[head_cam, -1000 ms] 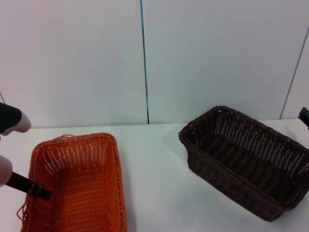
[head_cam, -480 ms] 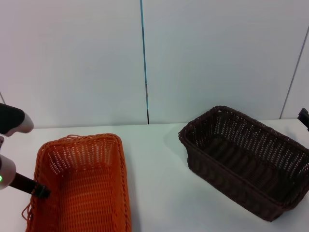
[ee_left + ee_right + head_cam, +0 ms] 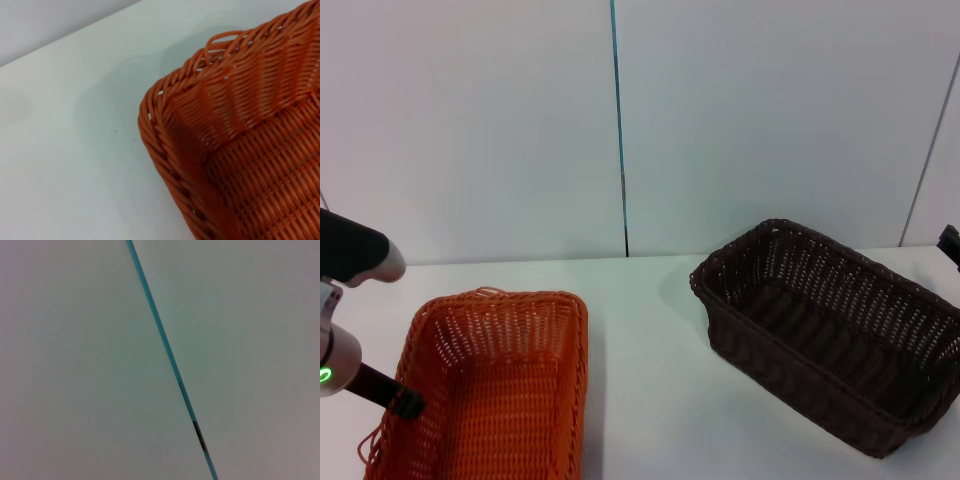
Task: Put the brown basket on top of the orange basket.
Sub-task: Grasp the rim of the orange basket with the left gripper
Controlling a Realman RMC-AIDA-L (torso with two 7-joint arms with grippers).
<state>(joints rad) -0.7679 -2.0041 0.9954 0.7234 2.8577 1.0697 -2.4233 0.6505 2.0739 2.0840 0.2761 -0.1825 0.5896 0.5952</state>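
The orange basket (image 3: 500,380) sits on the white table at the front left, and one of its corners (image 3: 200,125) fills the left wrist view. My left gripper (image 3: 405,403) is at the basket's left rim, its dark finger hooked over the braided edge and shut on it. The brown basket (image 3: 830,330) stands on the table at the right, turned at an angle, empty and apart from the orange one. Only a dark part of my right arm (image 3: 950,243) shows at the right edge, beyond the brown basket. The right wrist view shows only wall.
The white table (image 3: 640,380) lies bare between the two baskets. A pale wall with a thin blue seam (image 3: 618,120) stands close behind. A loose orange strand (image 3: 365,445) sticks out at the orange basket's near left corner.
The orange basket has slid to the right and turned a little, with my left gripper moving along on its rim. The brown basket has not moved.
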